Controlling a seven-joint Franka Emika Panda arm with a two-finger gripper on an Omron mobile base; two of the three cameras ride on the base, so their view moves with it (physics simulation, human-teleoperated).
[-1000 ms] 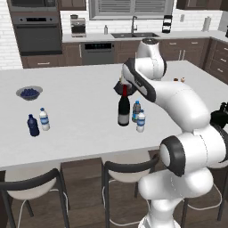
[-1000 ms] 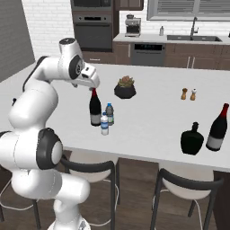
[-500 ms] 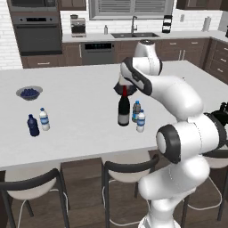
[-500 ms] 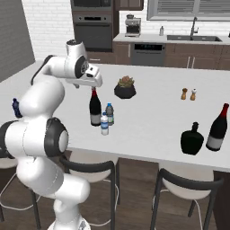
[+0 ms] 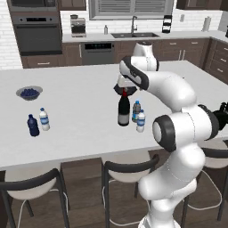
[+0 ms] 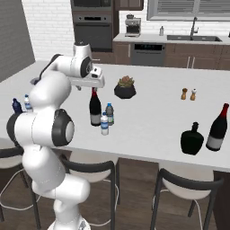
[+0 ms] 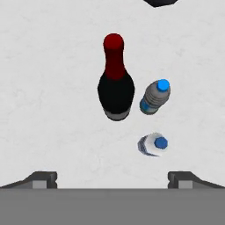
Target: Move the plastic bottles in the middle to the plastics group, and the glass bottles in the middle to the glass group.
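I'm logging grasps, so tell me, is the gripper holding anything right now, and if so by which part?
Nothing is held. The gripper hangs open above the wine bottle, its fingertips wide apart and touching nothing.

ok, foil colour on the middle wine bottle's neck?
Red, on the wine bottle; clearest in the hand view.

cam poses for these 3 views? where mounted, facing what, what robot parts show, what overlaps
Left base view: behind-left, facing the island; arm rises lower right.
Right base view: behind-right, same island; arm lower left, squat black bottle at right.
Hand view: on the hand, looking down; open gripper tips at bottom.
Shared by all: wine bottle, two small bottles beside it.
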